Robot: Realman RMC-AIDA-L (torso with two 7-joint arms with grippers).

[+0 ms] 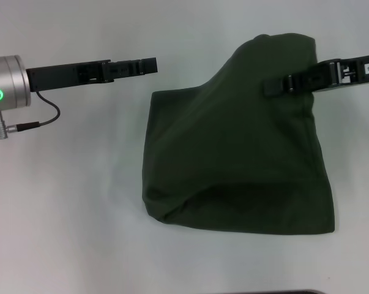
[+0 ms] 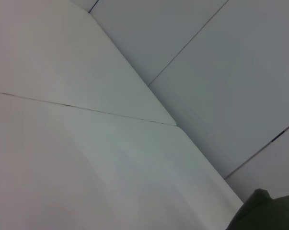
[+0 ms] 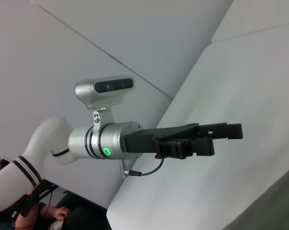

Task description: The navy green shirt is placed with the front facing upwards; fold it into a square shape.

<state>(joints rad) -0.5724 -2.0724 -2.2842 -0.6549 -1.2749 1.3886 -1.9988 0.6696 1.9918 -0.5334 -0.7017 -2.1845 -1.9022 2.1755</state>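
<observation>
The folded shirt (image 1: 239, 153) lies partly on the counter (image 1: 68, 214), right of centre. The right gripper (image 1: 276, 84) holds up its far right part; the left gripper (image 1: 144, 65) is over bare counter, left of the shirt.

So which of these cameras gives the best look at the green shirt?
The head view: the whole folded navy green shirt lies partly on the white table, partly held up by the right gripper. The left wrist view catches only a corner, and the right wrist view a dark sliver at the edge.

Left gripper (image 1: 149, 65) empty — right gripper (image 1: 271, 86) extended
</observation>
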